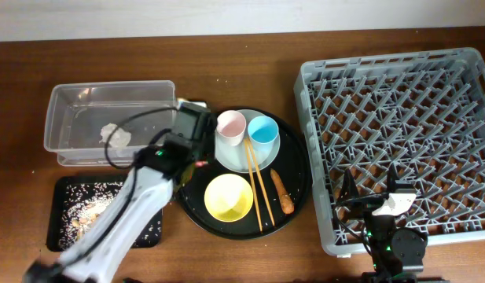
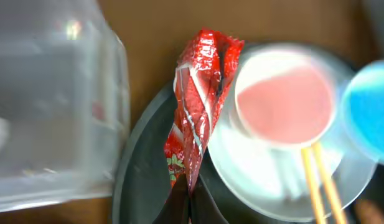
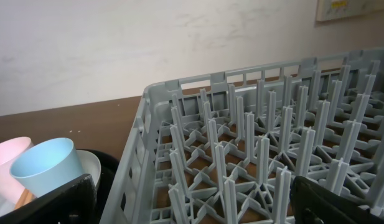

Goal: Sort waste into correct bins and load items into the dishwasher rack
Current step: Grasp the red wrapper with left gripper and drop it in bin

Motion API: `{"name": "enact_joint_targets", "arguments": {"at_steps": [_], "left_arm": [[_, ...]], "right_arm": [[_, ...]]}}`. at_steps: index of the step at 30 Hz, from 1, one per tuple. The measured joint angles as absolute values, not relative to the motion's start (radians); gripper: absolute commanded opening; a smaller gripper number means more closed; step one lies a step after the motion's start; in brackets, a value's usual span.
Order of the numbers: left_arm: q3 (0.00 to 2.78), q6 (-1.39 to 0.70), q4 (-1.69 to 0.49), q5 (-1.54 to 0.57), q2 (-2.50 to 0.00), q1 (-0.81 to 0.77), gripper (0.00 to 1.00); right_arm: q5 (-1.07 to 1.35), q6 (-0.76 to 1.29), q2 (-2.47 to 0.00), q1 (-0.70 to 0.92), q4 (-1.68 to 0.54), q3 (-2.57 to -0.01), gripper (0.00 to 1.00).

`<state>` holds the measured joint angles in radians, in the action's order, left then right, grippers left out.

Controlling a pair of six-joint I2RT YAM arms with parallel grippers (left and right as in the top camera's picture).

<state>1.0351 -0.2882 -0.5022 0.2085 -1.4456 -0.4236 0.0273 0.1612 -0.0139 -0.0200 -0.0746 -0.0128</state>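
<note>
At the near left of the bench [image 1: 250, 63], the shallow black tray [image 1: 55, 212] holds white crumbs [image 1: 89, 208]. Behind it, the clear tub [image 1: 108, 85] has the crumpled tissue [image 1: 115, 135] inside, so I judge these two kinds of waste as sorted.

To the right, the left gripper [image 2: 189, 202] is closed tight on one end of the red wrapper [image 2: 201, 93]. The wrapper is over the left edge of the round black tray [image 1: 293, 169], between the tub and the pink cup [image 1: 231, 126], and not in any bin.

On the round tray, the pink cup and the blue cup [image 1: 263, 130] stand on the grey-green plate [image 1: 262, 157]. The yellow bowl [image 1: 229, 196] sits nearer, the two chopsticks [image 1: 259, 189] lie across plate and tray, and the carrot stick [image 1: 281, 192] lies at the right side.

At the far right, the dishwasher rack [image 1: 399, 102] has nothing in it. The right gripper [image 3: 192, 202] hovers over its near-left part with jaws wide apart and holds nothing.

The task seems less than half done. The wrapper and the carrot stick are not yet in a bin, and no cup, bowl, plate or chopstick is loaded.
</note>
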Motion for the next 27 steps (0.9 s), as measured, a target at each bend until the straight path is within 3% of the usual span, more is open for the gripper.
{"name": "enact_joint_targets", "arguments": {"at_steps": [5, 11, 12, 17, 18, 21, 27], "left_arm": [[1.044, -0.288, -0.428, 0.423, -1.365, -0.392, 0.01], [1.044, -0.289, -0.306, 0.451, -1.436, -0.199, 0.01], [1.044, -0.288, -0.294, 0.424, -1.471, -0.17, 0.07], [1.044, -0.289, -0.239, 0.358, -1.602, -0.143, 0.76], [1.044, -0.289, -0.234, 0.351, -1.607, -0.143, 0.79], [1.044, -0.289, -0.181, 0.344, -1.605, -0.144, 0.78], [1.055, -0.316, -0.321, 0.147, -1.441, -0.22, 0.58]], "right_arm": [[0.027, 0.161, -0.014, -0.02, -0.075, -0.013, 0.98], [0.027, 0.162, -0.014, -0.02, -0.075, -0.013, 0.98], [0.027, 0.161, -0.014, -0.02, -0.075, -0.013, 0.98], [0.027, 0.161, -0.014, -0.02, -0.075, -0.013, 0.98], [0.027, 0.162, -0.014, -0.02, -0.075, -0.013, 0.98], [0.027, 0.161, -0.014, -0.02, -0.075, -0.013, 0.98], [0.027, 0.161, -0.014, -0.02, -0.075, -0.013, 0.98]]}}
